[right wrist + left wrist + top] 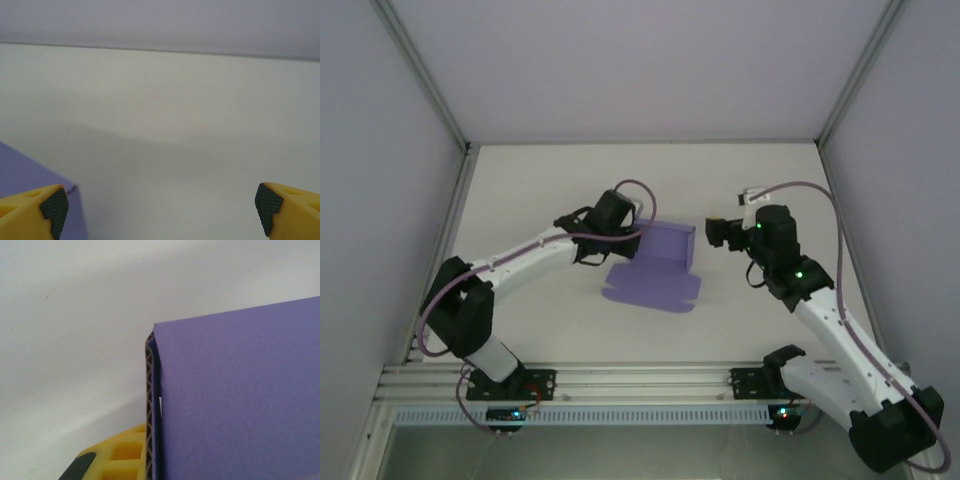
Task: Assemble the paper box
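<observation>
The paper box (655, 280) is held half-formed above the surface (550, 190) between the two arms, with its base panel flat and raised walls (670, 245) standing up. The left gripper (630, 226) is pressed together on one wall's end. The right gripper (712, 232) hangs spread wide just off the wall's other end, holding nothing. From the left wrist, the wall (240, 400) rises directly in front of the one visible yellow finger (117, 457). Its fluted edge (149, 405) shows the card is thin corrugated board, a detail the top view cannot resolve. I judge it light and fairly stiff across the flutes. It will likely fold only along its scored creases, and a hard pinch would probably crush or dent it. The best holds look to be flap edges near a crease, clamped flat between the pads. The right wrist view shows the dark pads (55, 207) far apart over bare surface, with a purple corner (25, 170) of the box just beyond the finger at the picture's left. The top view alone shows the whole blank's layout.
</observation>
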Controlling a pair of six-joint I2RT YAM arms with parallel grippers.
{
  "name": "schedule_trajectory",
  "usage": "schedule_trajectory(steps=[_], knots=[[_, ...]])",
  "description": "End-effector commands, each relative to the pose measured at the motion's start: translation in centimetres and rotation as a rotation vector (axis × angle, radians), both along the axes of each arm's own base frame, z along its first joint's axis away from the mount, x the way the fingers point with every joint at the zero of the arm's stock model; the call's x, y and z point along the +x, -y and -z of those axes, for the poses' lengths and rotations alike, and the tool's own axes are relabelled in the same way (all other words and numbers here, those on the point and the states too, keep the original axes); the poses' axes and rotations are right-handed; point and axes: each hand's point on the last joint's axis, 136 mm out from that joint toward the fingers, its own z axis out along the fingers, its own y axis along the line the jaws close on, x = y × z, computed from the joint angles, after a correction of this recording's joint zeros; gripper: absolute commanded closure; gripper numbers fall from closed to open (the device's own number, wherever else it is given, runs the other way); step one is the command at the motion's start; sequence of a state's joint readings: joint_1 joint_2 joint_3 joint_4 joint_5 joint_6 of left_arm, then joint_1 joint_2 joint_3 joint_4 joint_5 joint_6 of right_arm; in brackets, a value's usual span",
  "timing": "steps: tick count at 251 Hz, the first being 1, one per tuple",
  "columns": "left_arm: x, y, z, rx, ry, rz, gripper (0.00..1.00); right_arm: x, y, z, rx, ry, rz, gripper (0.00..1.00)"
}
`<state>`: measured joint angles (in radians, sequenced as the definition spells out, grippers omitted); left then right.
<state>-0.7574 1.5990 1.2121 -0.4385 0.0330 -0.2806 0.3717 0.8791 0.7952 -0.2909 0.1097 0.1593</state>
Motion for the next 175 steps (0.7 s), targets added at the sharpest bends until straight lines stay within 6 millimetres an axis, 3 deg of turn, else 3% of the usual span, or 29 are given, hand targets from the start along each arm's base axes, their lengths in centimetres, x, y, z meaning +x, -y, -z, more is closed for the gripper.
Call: schedule_trajectory(steps=[1, 25, 85, 136, 175], knots=[[-3.7, -0.5, 0.7, 0.151, -0.079, 0.334, 1.00, -2.2, 0.6, 3.6, 0.041, -0.166, 0.006, 0.01], [-4.8, -1.2, 1.1, 0.249, -0.127, 0.433, 1.00, -2.5, 1.2, 4.5, 0.032, -0.207, 0.020, 0.01], [-5.7, -4.1, 4.4, 0.573, -0.224, 0.531, 1.00, -2.8, 2.2, 5.2, 0.028, -0.230, 0.033, 0.01], [-4.0, -4.3, 6.7, 0.760, -0.262, 0.550, 1.00, -2.9, 2.9, 5.9, 0.038, -0.252, 0.044, 0.01], [-2.2, -3.6, 9.8, 0.913, -0.257, 0.558, 1.00, -2.9, 3.3, 6.0, 0.045, -0.255, 0.057, 0.01]])
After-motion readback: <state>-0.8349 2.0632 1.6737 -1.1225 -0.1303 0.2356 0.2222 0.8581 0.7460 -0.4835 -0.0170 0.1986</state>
